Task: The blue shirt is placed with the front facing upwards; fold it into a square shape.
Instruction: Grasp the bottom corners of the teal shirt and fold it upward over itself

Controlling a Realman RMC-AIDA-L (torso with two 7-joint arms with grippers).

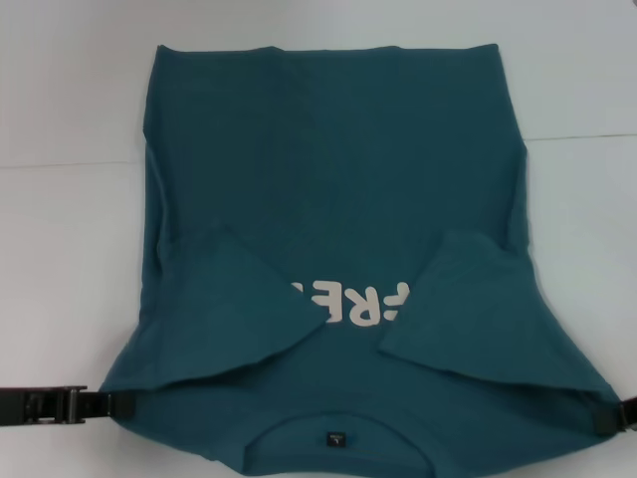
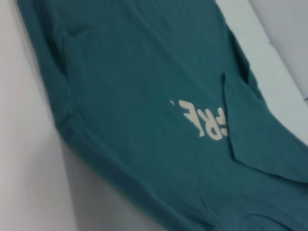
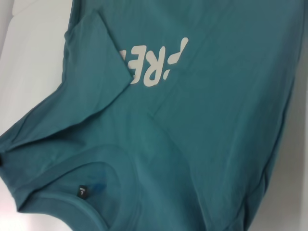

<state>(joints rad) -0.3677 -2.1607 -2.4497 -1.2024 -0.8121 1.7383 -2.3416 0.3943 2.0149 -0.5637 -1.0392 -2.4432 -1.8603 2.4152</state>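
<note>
Grippers sit low at the near shoulder corners of the blue shirt (image 1: 328, 189): my left gripper (image 1: 105, 403) touches the left corner, my right gripper (image 1: 612, 416) the right, and both are clamped on cloth. I see the shirt lying front up on the white table (image 1: 70, 249), collar (image 1: 338, 443) nearest me. Both sleeves are folded inward, covering the ends of the cream print (image 1: 353, 304).
</note>
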